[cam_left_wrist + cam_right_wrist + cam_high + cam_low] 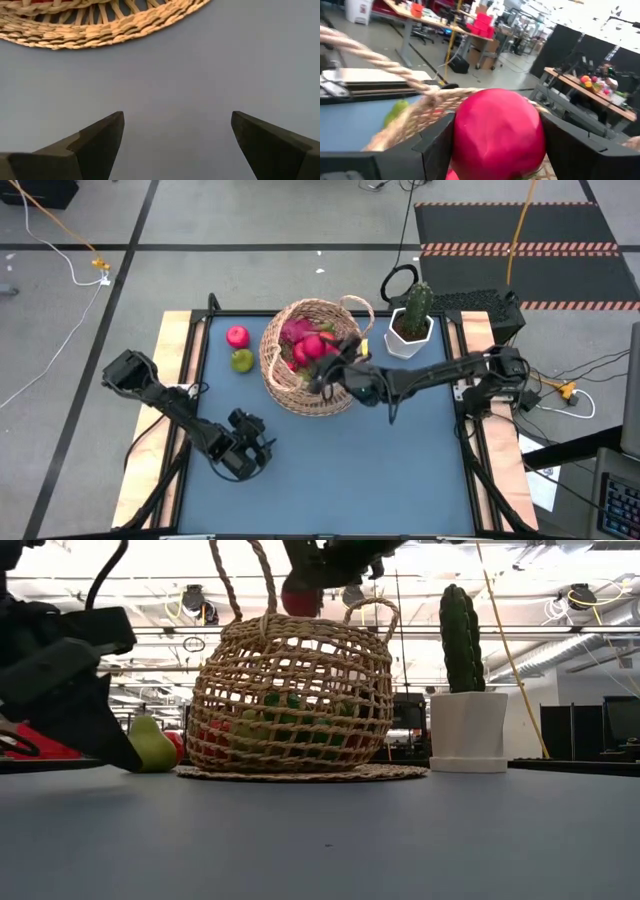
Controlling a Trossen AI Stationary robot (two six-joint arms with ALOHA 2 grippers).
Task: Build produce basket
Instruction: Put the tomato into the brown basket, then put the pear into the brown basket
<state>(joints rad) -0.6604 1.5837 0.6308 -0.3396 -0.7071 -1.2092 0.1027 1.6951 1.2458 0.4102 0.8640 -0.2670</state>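
The tan wicker basket (pixel 308 358) stands on the blue table, its flat base on the mat (pixel 300 772). Inside lie a pink dragon fruit (pixel 297 331) and other red and green fruit. My right gripper (pixel 322 360) reaches over the basket's opening from the table's right and is opening around a red apple (pixel 497 130). In the low view that apple (pixel 301 600) hangs above the basket's rim. A second red apple (pixel 237 336) and a green pear (pixel 242 360) rest on the table left of the basket. My left gripper (pixel 252 448) waits open over bare table near the basket's near left side. My right gripper has the red apple (pixel 470 125) between its two fingers, one on each side of the fruit's widest part. The fingers come from the table's right, reaching almost level over the basket. The apple is lifted clear, above the basket's rim (pixel 300 625).
A green cactus in a white pot (pixel 411 325) stands right of the basket at the table's far right. Wooden side rails (pixel 178 370) border the blue mat. Open blue surface (pixel 380 470) spreads across the near half of the table.
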